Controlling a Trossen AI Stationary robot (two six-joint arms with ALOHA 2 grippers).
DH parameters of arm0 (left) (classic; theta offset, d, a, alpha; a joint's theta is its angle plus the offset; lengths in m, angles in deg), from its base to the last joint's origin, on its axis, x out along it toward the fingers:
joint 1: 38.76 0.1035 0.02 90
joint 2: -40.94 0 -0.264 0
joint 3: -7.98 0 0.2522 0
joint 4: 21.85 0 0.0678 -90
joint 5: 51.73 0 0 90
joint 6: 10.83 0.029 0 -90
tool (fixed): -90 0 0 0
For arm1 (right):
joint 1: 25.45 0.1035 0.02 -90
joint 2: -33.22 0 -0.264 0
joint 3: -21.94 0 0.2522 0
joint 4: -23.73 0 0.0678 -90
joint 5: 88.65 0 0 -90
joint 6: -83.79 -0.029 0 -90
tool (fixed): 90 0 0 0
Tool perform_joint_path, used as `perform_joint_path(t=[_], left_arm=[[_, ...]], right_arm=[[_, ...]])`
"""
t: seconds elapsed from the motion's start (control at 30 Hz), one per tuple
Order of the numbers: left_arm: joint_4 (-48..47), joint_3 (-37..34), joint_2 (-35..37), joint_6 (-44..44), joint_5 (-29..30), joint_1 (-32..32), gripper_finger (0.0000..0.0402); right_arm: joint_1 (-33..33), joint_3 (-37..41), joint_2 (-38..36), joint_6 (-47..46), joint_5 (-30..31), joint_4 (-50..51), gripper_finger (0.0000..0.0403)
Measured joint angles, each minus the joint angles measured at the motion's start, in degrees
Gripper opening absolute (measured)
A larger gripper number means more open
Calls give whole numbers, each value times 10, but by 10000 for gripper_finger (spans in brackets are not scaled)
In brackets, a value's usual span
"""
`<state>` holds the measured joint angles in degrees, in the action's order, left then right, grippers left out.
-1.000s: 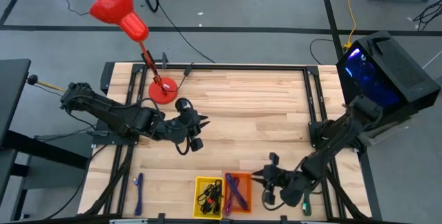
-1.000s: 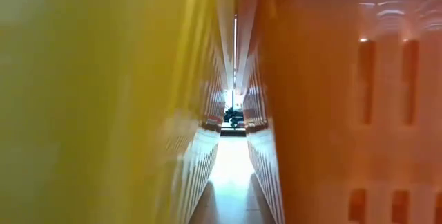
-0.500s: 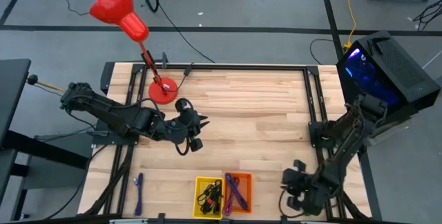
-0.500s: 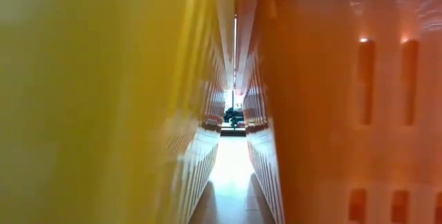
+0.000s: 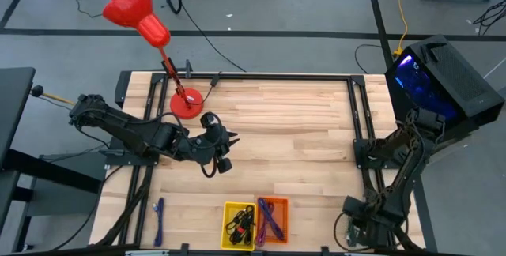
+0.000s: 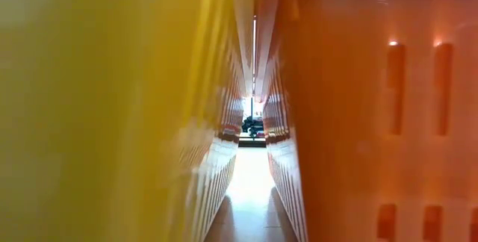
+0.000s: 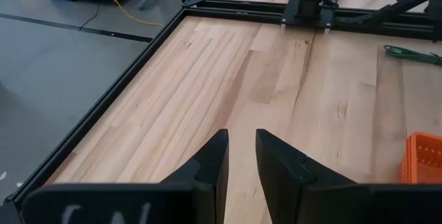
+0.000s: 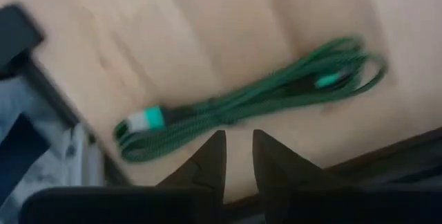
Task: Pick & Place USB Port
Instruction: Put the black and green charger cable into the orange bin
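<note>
Cable first: your task item, the coiled green USB cable [image 8: 255, 99], lies flat on the wooden table [image 5: 300, 129] directly ahead of the right gripper [image 8: 237, 156], just past its fingertips and not touching them. That gripper's two dark fingers [image 8: 209, 160] stand a narrow slot apart with nothing between them, so you are not holding anything there. From above you find the right gripper [image 5: 365, 226] low at the table's near right corner, with the orange bin [image 5: 273, 218] off to its side and the yellow bin [image 5: 239, 223] beyond that, the two bins side by side. A blue cable [image 5: 159, 213] lies well beyond the yellow bin. Your left gripper [image 7: 240, 156] waits over bare wood mid-table, fingers slightly parted and empty, the red lamp base [image 5: 186, 103] near it
</note>
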<state>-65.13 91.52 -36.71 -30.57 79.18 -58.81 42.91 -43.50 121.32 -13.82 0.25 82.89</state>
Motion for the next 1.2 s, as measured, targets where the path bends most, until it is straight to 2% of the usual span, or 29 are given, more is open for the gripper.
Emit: perform_joint_path(t=[0.23, 0.4, 0.5, 0.9, 1.07, 1.2], left_arm=[[0, 0, 0, 9, 0, 0, 78], [0, 0, 0, 9, 0, 0, 78], [1, 0, 0, 8, 0, 0, 78], [0, 0, 0, -37, -24, -1, 78], [0, 0, 0, -48, -26, -1, 78], [0, 0, 0, -52, -26, -1, 78]], right_arm=[[7, 0, 0, -2, -85, -7, 75], [7, 0, -1, -26, -96, -21, 79], [7, 0, -1, -40, -77, -28, 101], [7, 0, -2, -52, -21, -20, 232], [7, 22, -2, -74, -6, -32, 257], [6, 58, 1, -99, 40, -143, 261]])
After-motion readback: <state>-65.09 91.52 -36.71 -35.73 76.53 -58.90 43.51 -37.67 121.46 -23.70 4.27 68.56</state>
